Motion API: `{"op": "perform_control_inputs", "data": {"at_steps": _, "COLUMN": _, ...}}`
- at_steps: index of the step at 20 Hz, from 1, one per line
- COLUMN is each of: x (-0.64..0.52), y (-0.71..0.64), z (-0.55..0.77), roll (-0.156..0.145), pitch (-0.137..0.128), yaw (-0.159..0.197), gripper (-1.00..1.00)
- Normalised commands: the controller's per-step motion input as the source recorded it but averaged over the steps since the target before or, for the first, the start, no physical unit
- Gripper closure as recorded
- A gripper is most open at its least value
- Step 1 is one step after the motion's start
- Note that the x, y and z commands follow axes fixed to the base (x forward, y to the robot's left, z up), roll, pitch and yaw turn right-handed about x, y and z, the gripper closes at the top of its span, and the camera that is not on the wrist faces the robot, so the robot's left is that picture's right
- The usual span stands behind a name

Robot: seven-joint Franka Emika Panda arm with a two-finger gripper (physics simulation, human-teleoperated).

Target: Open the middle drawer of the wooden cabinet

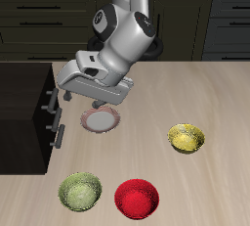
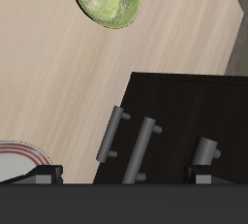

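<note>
Dark fingers [image 2: 44, 173], spread wide and holding nothing, hover above the plate beside the wooden cabinet [image 1: 24, 113] at nine o'clock on the tabletop [image 1: 210, 186]. Risk: the middle drawer [image 2: 143, 150] sits just beside its twin, inviting a wrong grab.

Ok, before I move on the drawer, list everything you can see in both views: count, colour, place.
wooden cabinet: one, near-black, at the table's edge beside the plate, front facing the table.
drawer handles: silver bars on the cabinet front; two show clearly in the wrist view.
plate: one, white with a reddish rim, under the gripper.
yellow bowl: one, out on the table away from the cabinet.
green bowl: one, near the table's front edge.
red bowl: one, beside the green bowl at the front edge.
table: light wood.
kitchen units: dark, behind the table.
gripper: one, grey and white, above the plate near the cabinet; jaw state unclear.
</note>
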Motion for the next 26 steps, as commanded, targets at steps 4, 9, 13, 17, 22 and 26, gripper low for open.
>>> {"op": "perform_control_inputs", "data": {"at_steps": 4, "x": 0.0, "y": -0.11, "z": -0.18, "roll": -0.024, "pitch": 0.022, "yaw": 0.001, "gripper": -1.0}}
{"op": "perform_control_inputs", "data": {"at_steps": 9, "x": -0.07, "y": -0.08, "z": -0.13, "roll": -0.035, "pitch": 0.003, "yaw": 0.0, "gripper": -1.0}}
{"op": "perform_control_inputs", "data": {"at_steps": 13, "x": -0.05, "y": -0.13, "z": -0.12, "roll": -0.03, "pitch": 0.013, "yaw": 0.0, "gripper": -1.0}}
{"op": "perform_control_inputs", "data": {"at_steps": 17, "x": -0.05, "y": -0.15, "z": -0.03, "roll": -0.028, "pitch": -0.006, "yaw": 0.005, "gripper": -1.0}}
{"op": "perform_control_inputs", "data": {"at_steps": 22, "x": -0.1, "y": -0.18, "z": -0.03, "roll": -0.045, "pitch": -0.013, "yaw": 0.015, "gripper": -1.0}}
{"op": "perform_control_inputs", "data": {"at_steps": 26, "x": -0.01, "y": -0.07, "z": -0.03, "roll": -0.008, "pitch": -0.004, "yaw": 0.013, "gripper": -1.0}}
